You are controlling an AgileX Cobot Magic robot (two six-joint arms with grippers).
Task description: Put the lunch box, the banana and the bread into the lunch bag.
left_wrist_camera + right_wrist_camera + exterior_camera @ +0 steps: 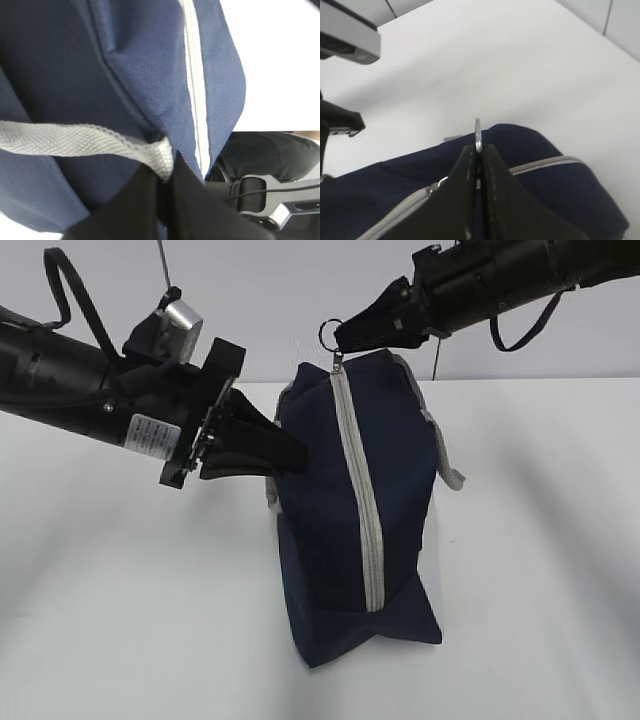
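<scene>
Lunch bag (355, 510) stands upright on the white table (120, 620), zipper (362, 505) shut. Left gripper (288, 458) clamped on the bag's side by the grey strap (75, 141). Right gripper (345, 337) pinches the metal ring pull (477, 134) at the top.

Black arms (60, 380), looped black cables, white sticker (147, 434)

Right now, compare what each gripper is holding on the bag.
The left gripper pinches the grey strap at the bag's side, high up; the right gripper grips the ring pull at the top. Left reaches in level, right slants down. Both are shut.
</scene>
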